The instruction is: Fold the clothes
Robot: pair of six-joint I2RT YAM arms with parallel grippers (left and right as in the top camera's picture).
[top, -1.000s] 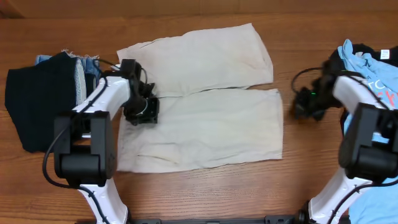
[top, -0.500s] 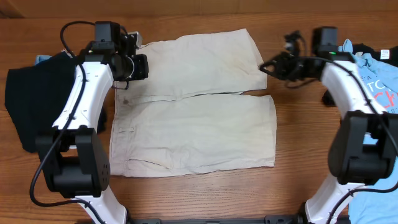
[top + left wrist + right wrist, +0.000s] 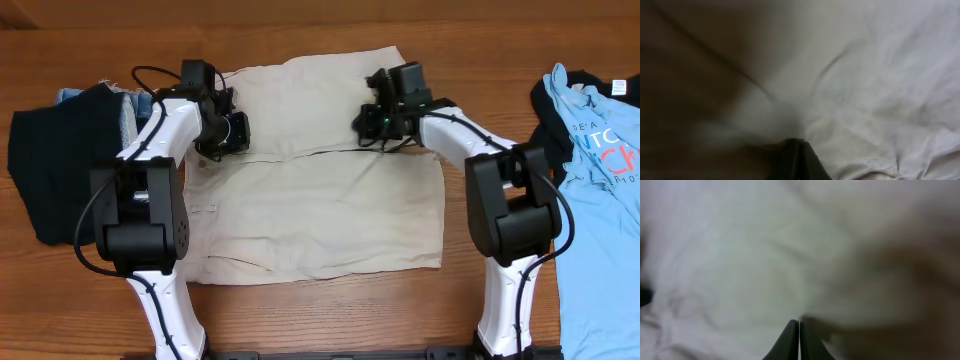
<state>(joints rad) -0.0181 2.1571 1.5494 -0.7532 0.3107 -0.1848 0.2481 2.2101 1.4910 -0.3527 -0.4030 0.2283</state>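
Note:
The beige khaki shorts (image 3: 310, 200) lie flat in the middle of the table, legs pointing right, waistband at the left. My left gripper (image 3: 230, 132) is down on the shorts near the waistband end of the upper leg. In the left wrist view its fingers (image 3: 796, 144) are shut together against the pale cloth (image 3: 865, 90), with no cloth seen between them. My right gripper (image 3: 372, 122) rests on the upper leg near the split between the legs. Its fingers (image 3: 799, 325) are shut together on the pale cloth (image 3: 730, 265).
A black garment (image 3: 55, 165) and a denim piece (image 3: 135, 105) lie at the left edge. A light blue printed T-shirt (image 3: 595, 170) lies over a black garment (image 3: 545, 95) at the right edge. Bare wooden table (image 3: 320, 310) runs along the front.
My left gripper moved up the cloth toward the shorts' top-left corner. My right gripper moved left from the upper leg's hem onto that leg. The shorts stayed put.

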